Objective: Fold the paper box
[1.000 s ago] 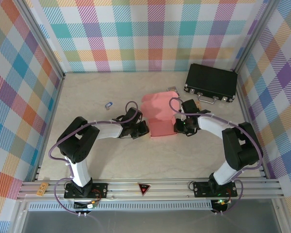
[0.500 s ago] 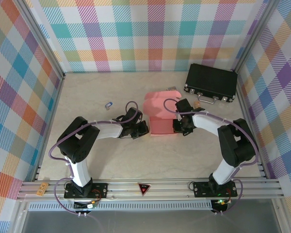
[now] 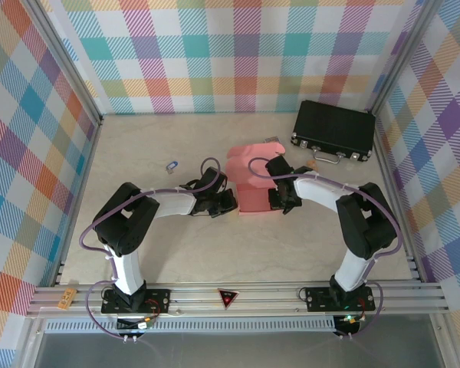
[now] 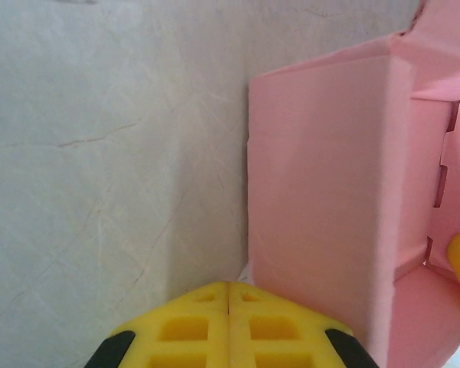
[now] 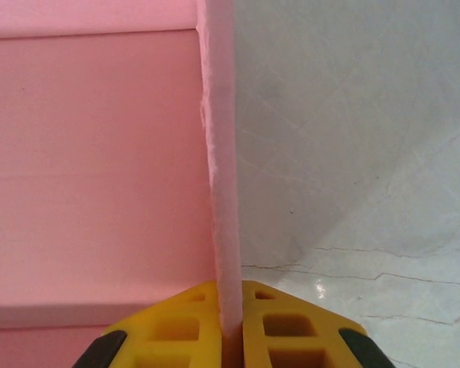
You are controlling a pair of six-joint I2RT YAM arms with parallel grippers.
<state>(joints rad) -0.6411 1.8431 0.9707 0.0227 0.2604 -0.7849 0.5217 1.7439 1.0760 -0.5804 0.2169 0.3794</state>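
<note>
Nearest, the left gripper (image 3: pixel 228 203) sits with its fingers pressed together on nothing, just beside the left wall of the paper box (image 3: pixel 253 184); the right gripper (image 5: pixel 230 307) has crept inward and pinched onto the box's right wall edge, so that side looks secured for creasing; the half-formed box stands mid-tabletop (image 3: pixel 138 146) between them; the black case (image 3: pixel 333 130) lies beyond.
</note>
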